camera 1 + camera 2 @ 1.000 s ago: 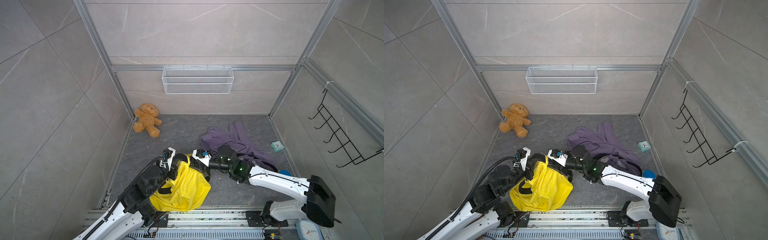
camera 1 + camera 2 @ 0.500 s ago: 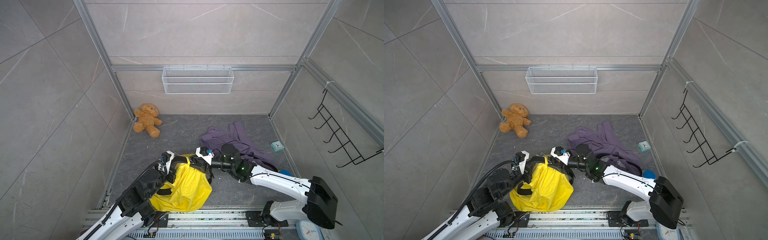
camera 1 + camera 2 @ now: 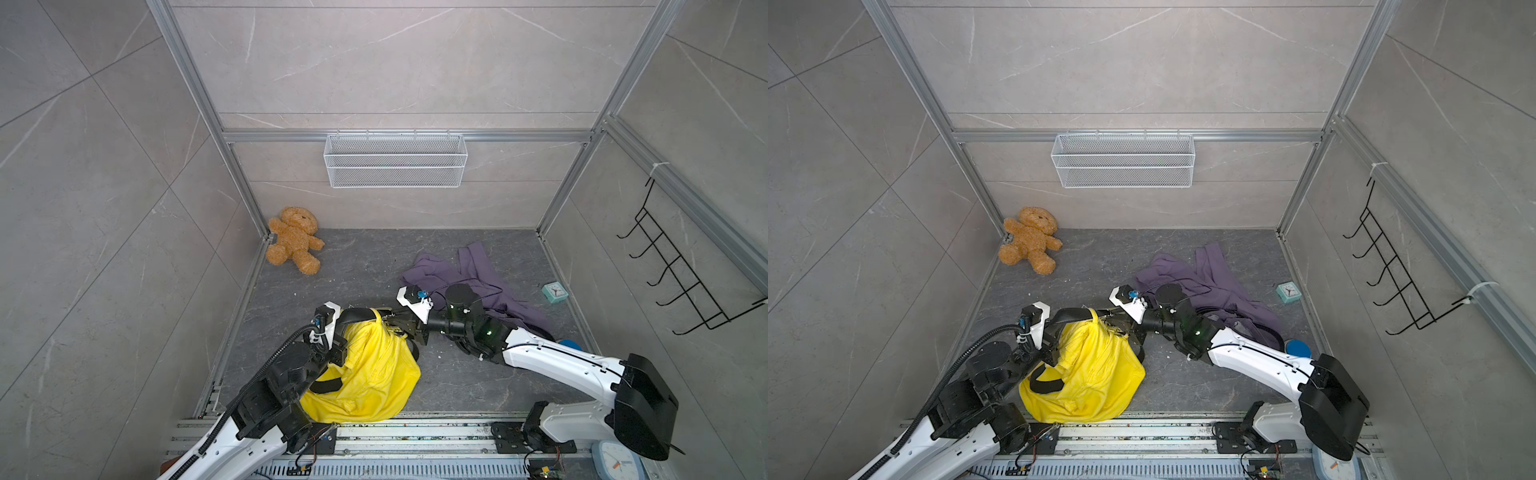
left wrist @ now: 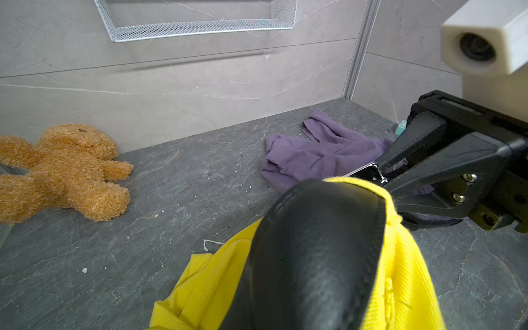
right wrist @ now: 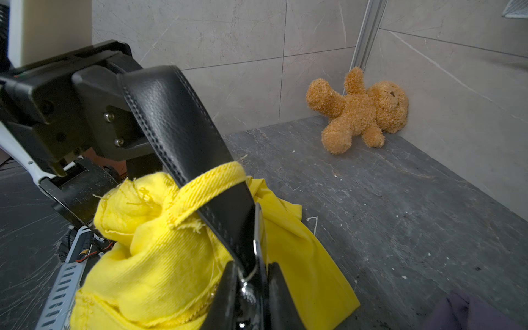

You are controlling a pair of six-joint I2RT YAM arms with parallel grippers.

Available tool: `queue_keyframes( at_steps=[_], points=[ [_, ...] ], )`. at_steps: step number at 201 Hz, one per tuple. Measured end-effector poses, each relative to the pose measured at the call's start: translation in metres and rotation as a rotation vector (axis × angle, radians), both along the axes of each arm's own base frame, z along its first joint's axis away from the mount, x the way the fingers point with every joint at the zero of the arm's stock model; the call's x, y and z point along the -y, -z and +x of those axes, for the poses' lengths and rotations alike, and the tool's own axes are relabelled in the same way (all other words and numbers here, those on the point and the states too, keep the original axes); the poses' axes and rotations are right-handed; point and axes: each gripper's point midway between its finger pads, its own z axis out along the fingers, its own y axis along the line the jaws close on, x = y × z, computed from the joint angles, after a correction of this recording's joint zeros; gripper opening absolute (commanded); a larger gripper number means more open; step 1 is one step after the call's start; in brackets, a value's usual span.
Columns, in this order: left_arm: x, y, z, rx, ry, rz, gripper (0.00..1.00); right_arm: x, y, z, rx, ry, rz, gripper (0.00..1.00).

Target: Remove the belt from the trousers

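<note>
Scanning from the left: a teddy bear (image 3: pixel 295 241) is logged at the far left corner of the floor (image 3: pixel 374 266), untouched. Near the front edge, left of centre, the left gripper (image 5: pixel 125 108) is kept clamped on the strap of the black belt (image 5: pixel 177 128); no change is noted there.

The belt is carried as a short arch between the two arms. The yellow trousers (image 3: pixel 370 370) are hung from it by one belt loop (image 5: pixel 211 183), and the rest of the cloth is bunched on the floor by the front edge.

The change is found on the right. The right gripper (image 4: pixel 384 178), held wider a second ago, is now drawn together on the metal buckle (image 4: pixel 365 171), which is pinched between its jaws. Both ends of the exposed strap are thus secured.

The grasp is judged complete, and drawing the strap out through the loop by the buckle end is judged to be next. For that, the left hold would likely have to be moved from strap to cloth.

Further right, a purple garment (image 3: pixel 478 266) and a small clock (image 3: pixel 555 292) by the right edge are left alone.
</note>
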Motion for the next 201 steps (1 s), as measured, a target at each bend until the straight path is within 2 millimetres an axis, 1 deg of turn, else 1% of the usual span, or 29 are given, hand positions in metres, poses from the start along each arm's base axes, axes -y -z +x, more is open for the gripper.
queue_keyframes(
  at_steps=[105, 126, 139, 152, 163, 185, 193, 201],
  points=[
    [-0.015, -0.004, -0.007, 0.047, -0.021, 0.037, 0.00, -0.005, -0.001, -0.007, -0.008, -0.024, -0.011, 0.00],
    [-0.017, -0.004, -0.006, 0.053, -0.033, 0.054, 0.00, -0.006, -0.001, -0.007, 0.008, -0.008, -0.042, 0.00],
    [-0.017, -0.008, -0.004, 0.059, -0.041, 0.071, 0.00, -0.006, 0.000, -0.005, 0.025, 0.010, -0.067, 0.00],
    [-0.022, -0.017, -0.001, 0.072, -0.070, 0.079, 0.00, -0.001, 0.006, 0.002, 0.036, 0.057, -0.112, 0.00],
    [-0.026, -0.031, 0.001, 0.092, -0.096, 0.079, 0.00, 0.007, 0.016, 0.009, 0.041, 0.111, -0.165, 0.00],
    [-0.031, -0.059, 0.005, 0.128, -0.135, 0.086, 0.00, 0.019, 0.034, 0.015, 0.060, 0.189, -0.281, 0.00],
    [-0.032, -0.067, 0.007, 0.140, -0.148, 0.091, 0.00, 0.022, 0.037, 0.016, 0.069, 0.208, -0.308, 0.00],
    [-0.033, -0.071, 0.008, 0.147, -0.155, 0.096, 0.00, 0.024, 0.038, 0.018, 0.078, 0.226, -0.325, 0.00]
  ],
)
